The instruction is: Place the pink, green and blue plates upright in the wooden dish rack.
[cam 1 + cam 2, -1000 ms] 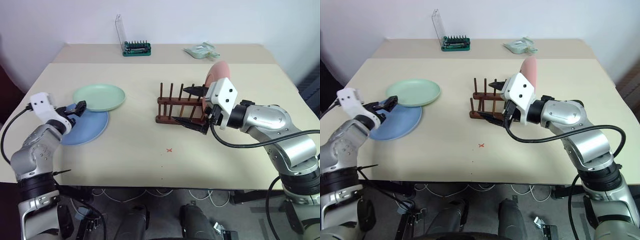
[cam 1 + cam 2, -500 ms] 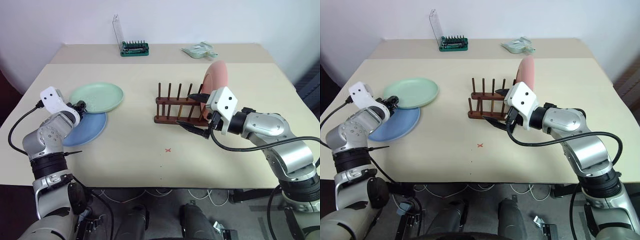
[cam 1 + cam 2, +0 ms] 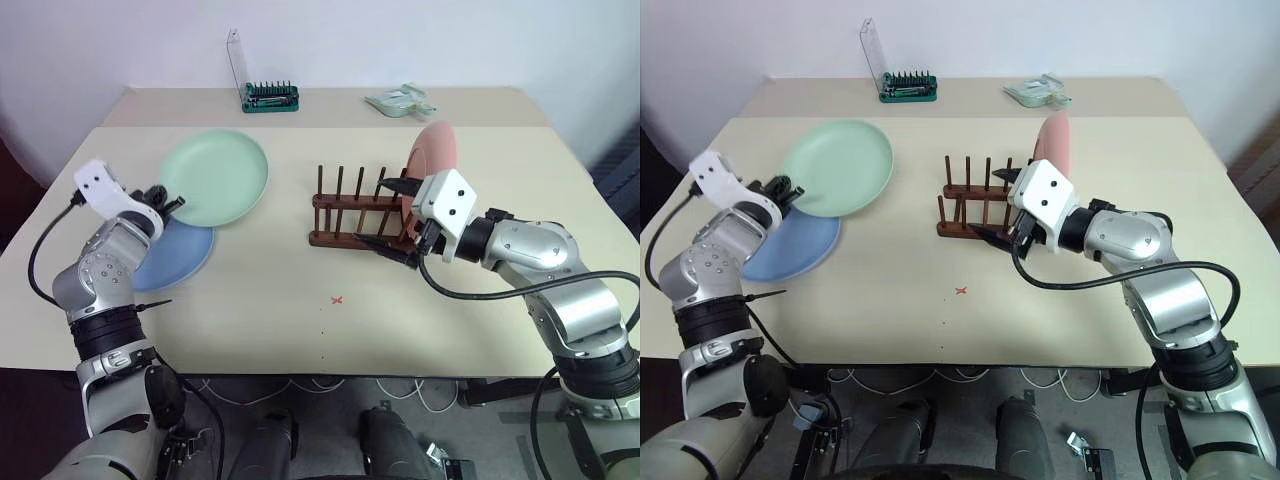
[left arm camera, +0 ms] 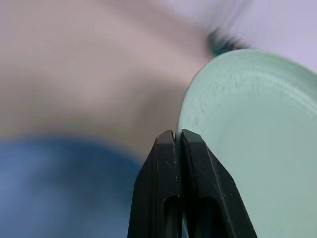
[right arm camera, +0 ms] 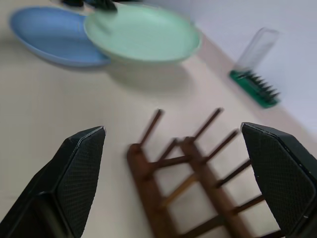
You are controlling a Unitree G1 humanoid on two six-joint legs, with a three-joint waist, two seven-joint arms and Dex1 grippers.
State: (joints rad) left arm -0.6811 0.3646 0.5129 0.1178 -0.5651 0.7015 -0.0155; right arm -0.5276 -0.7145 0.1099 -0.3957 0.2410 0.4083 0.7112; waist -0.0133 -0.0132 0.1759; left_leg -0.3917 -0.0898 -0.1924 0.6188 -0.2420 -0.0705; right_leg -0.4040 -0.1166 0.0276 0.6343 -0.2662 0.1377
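The small dark brown wooden dish rack, two rails with rows of thin upright pegs, stands near the middle of the pale beige bench. The round pink plate stands upright at the rack's right end, leaning among the last pegs.

Left of the rack, the round pale green plate is raised off the bench and tilted, its face turned up and toward the rack. The left gripper has its jaws pressed together on the green plate's rim at the edge farthest from the rack; in the left wrist view the two black fingers meet right at that rim. Below the green plate, farther from the rack, the round blue plate lies flat on the bench.

The right gripper is at the rack's right end, in front of the pink plate, its jaws spread wide and holding nothing.

Behind the rack, at the bench's far edge, sits a green tool holder with a clear lid, and to its right a crumpled clear wrapper.
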